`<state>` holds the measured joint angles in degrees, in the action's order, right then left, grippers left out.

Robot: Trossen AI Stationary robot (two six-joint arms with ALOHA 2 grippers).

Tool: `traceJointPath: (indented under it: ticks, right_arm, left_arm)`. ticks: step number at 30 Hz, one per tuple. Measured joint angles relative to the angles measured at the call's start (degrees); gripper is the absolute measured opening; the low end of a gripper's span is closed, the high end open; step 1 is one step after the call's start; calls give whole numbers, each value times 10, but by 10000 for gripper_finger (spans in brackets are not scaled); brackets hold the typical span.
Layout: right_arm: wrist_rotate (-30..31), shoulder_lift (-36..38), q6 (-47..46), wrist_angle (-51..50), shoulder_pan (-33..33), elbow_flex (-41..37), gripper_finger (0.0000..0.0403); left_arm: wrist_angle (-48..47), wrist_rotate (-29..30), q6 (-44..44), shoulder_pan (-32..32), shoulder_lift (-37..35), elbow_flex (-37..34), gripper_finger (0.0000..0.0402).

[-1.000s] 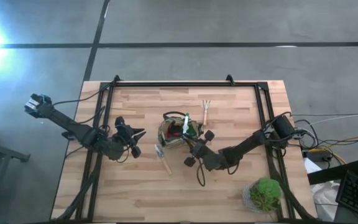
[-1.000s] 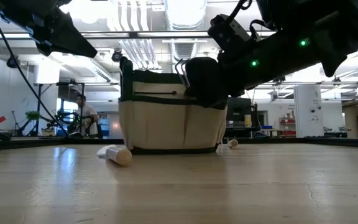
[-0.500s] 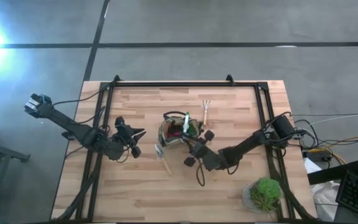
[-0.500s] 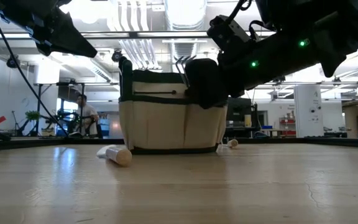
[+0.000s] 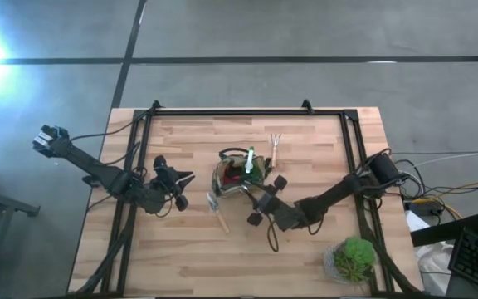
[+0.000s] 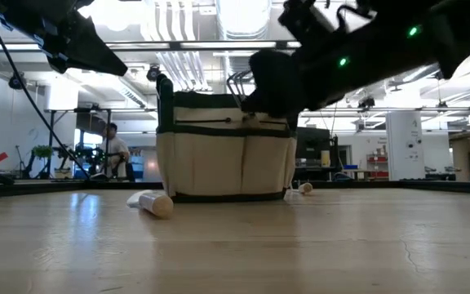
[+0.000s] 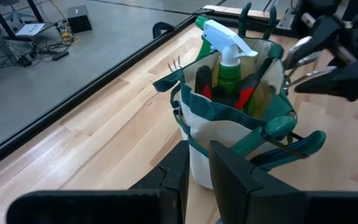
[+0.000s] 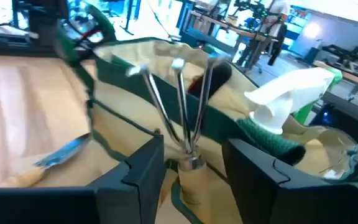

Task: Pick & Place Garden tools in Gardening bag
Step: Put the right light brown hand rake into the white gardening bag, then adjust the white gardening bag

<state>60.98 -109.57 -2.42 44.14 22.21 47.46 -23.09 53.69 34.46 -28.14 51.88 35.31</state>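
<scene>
pale wooden table planks (image 5: 305, 249) are seen from above with the small round olive-khaki fabric gardening bag (image 5: 232, 180) near the middle, holding a green spray bottle with a white top (image 7: 224, 46), red-and-black tool handles (image 7: 245, 95) and a wooden-handled metal fork (image 8: 182, 102) standing prongs-up. a second wooden-handled fork (image 5: 275, 147) is left lying just beyond the bag and a wooden-handled metal trowel (image 5: 217, 213) on its near side. the right gripper (image 5: 259, 202) is held beside the bag with fingers parted on nothing, while the left gripper (image 5: 182, 188) is kept well apart, fingers nearly together and empty.
</scene>
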Motion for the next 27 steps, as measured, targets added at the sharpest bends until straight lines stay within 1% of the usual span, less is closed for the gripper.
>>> traceJointPath:
  ticks: [5, 8, 13, 17, 22, 27]
  right_arm:
    - [-1, 32, -4, -58, 25, 0, 158]
    - [-8, 48, -3, -76, 39, 0, 153]
    - [-11, 62, -2, -92, 42, 0, 142]
    - [-13, 66, -6, -135, 44, 0, 134]
    - [-15, 87, -39, -187, 45, 0, 126]
    - [-15, 132, -87, -280, 50, -1, 120]
  left_arm:
    - [-2, 0, 0, 0, 0, 0, 65]
    - [-2, 0, 0, 0, 0, 0, 65]
    - [0, 0, 1, 0, 0, 0, 65]
    - [0, 0, 2, 0, 0, 0, 65]
    - [0, 0, 1, 0, 0, 0, 65]
    - [-1, 0, 1, 0, 0, 0, 65]
